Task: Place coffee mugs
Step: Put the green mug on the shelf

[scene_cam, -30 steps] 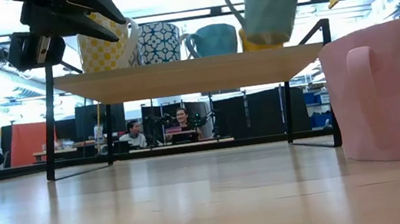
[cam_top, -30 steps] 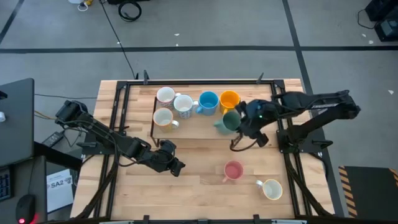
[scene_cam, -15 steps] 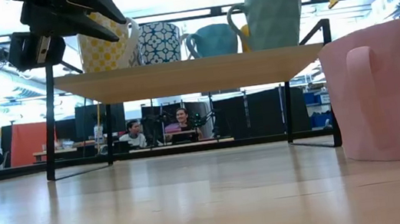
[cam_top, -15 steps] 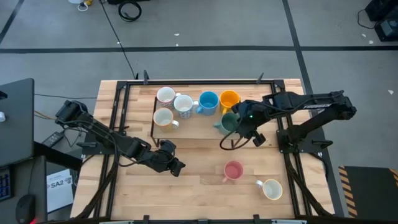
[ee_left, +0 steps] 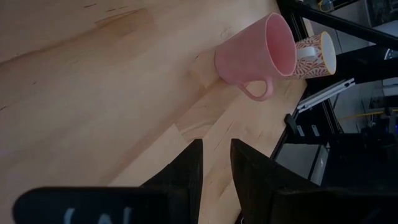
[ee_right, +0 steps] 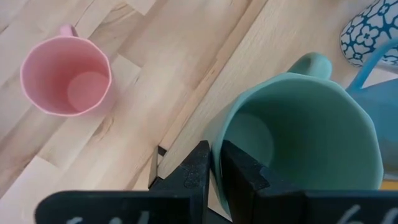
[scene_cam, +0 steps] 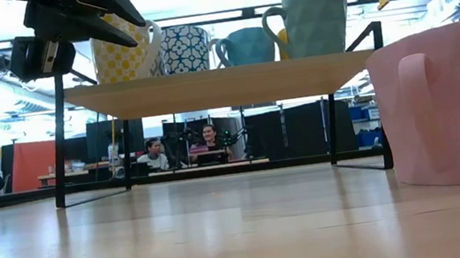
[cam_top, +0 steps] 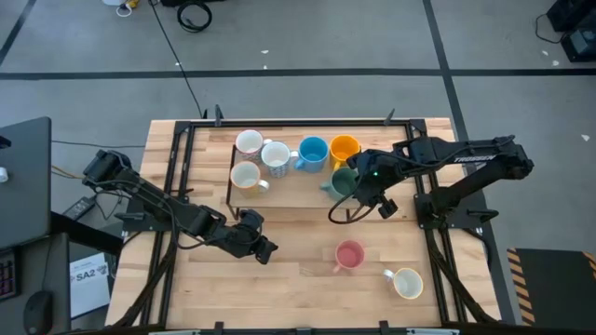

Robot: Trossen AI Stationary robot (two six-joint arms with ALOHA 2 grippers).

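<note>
right claw (cam_top: pixel 346 185) pinching green mug (cam_top: pixel 344 181) rim at shelf (cam_top: pixel 298 191) front edge | left claw (cam_top: pixel 267 251) slightly open, empty, open tabletop

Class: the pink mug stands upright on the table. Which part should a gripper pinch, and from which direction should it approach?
Pinch the rim wall of the pink mug from above, one finger inside and one outside, probably on the side away from its handle. It stands upright with its mouth open upward and free space around it; the right gripper grips the green mug that way.
</note>
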